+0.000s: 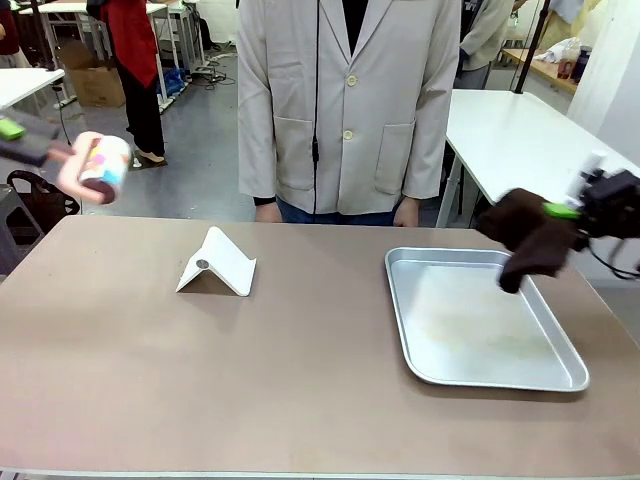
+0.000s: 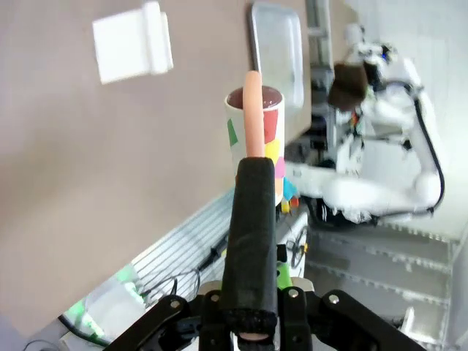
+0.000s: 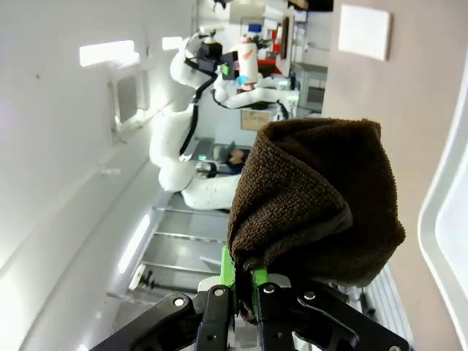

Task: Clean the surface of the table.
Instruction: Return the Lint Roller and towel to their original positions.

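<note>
The taupe-brown table [image 1: 200, 380] spreads across the front view. At its far left, above the edge, my left gripper [image 1: 62, 160] is shut on the pink handle of a white cup [image 1: 102, 168] with coloured patches. In the left wrist view, the left gripper [image 2: 252, 167] pinches that handle and the cup [image 2: 269, 131] stands beyond it. At the right, my right gripper [image 1: 575, 212] is shut on a dark brown cloth [image 1: 530, 238] that hangs over the far right corner of a silver tray [image 1: 480, 375]. The cloth [image 3: 314, 205] bunches over the right gripper [image 3: 245, 281] in the right wrist view.
A white folded stand [image 1: 218, 262] sits left of the table's middle. A person in a pale coat [image 1: 345, 100] stands at the far edge, hands down. A white-topped table [image 1: 530, 130] stands behind at the right.
</note>
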